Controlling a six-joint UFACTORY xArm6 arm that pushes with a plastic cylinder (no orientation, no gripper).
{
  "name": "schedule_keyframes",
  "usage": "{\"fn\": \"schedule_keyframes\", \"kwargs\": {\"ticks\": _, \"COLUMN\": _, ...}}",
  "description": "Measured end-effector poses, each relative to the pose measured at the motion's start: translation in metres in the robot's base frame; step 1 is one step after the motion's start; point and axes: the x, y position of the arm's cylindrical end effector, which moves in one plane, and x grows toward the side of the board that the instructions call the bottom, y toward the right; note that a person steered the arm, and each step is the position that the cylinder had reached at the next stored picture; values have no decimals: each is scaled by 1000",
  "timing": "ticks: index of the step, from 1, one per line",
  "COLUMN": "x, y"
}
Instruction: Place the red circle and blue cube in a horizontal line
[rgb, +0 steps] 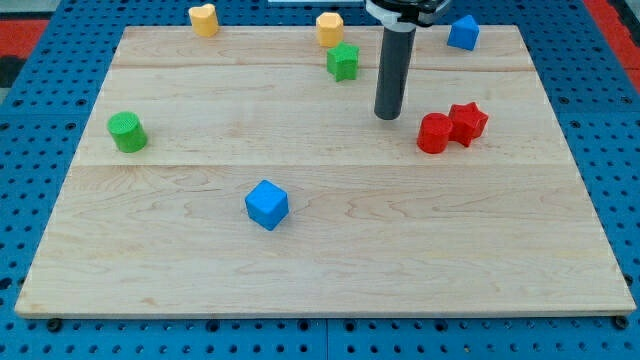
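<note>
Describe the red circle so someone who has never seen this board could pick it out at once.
Start at the wooden board and go to its right half, where two red blocks touch. The red circle is the left one, just right of my tip. It is a smooth round cylinder, while the red star beside it has points.

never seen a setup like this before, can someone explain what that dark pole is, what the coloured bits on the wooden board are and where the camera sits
The dark pole is the end of a robot arm. It has no gripper and holds nothing; my tip slides on the pale wooden board and pushes blocks.

There is one camera, looking down at the board from in front; its mount is not on record.

Near the tip, to the view's right, a red circle touches a red star-shaped block. A blue cube lies toward the view's bottom. Also there: a green cylinder at left, a green block, two yellow blocks and another blue block along the top.
</note>
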Motion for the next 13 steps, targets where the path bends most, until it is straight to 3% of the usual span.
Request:
{"fn": "schedule_keyframes", "kwargs": {"ticks": 3, "x": 0, "y": 6}}
{"fn": "schedule_keyframes", "kwargs": {"ticks": 7, "x": 12, "y": 55}}
{"fn": "schedule_keyframes", "kwargs": {"ticks": 10, "x": 120, "y": 94}}
{"fn": "schedule_keyframes", "kwargs": {"ticks": 13, "x": 149, "y": -71}}
